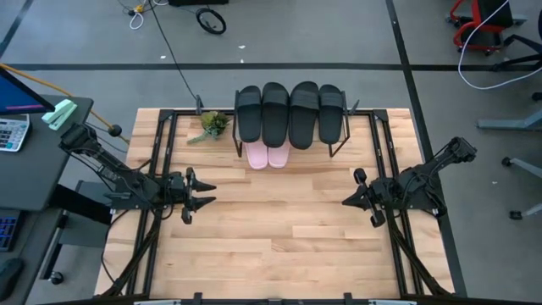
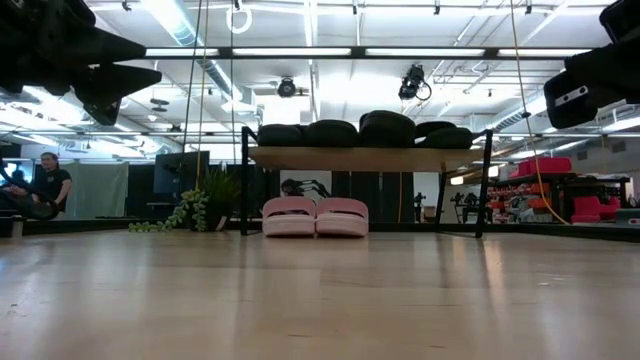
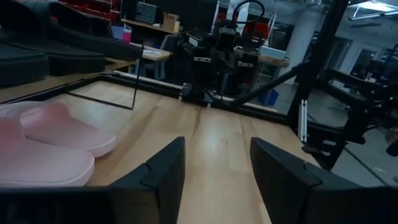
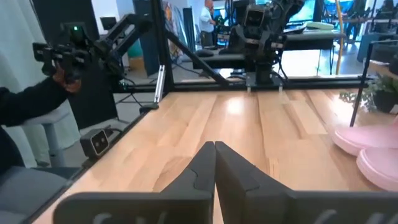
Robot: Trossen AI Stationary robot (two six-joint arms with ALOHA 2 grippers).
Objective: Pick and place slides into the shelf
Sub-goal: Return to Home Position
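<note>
Slides point(image 1: 290, 114) all stowed: four black on shelf point(image 2: 365, 158), two pink point(image 1: 268, 155) underneath.
Homing step, probably the last. Left jaws: parted, empty, at left bench point(image 1: 279, 229) edge. Right jaws: closed, empty, right edge. Next: park both arms.

High view: even overhead light. The wooden tabletop point(image 1: 288, 229) is bright, with only soft, short shadows beside the arms point(image 1: 127, 182). Low view: ceiling strip lights point(image 2: 300, 50) glare white across the upper frame, leaving the black slides point(image 2: 360, 130) and the arms in the upper corners as dark silhouettes. A pale sheen lies on the tabletop at centre. The left wrist view is dimmer than the right.
</note>
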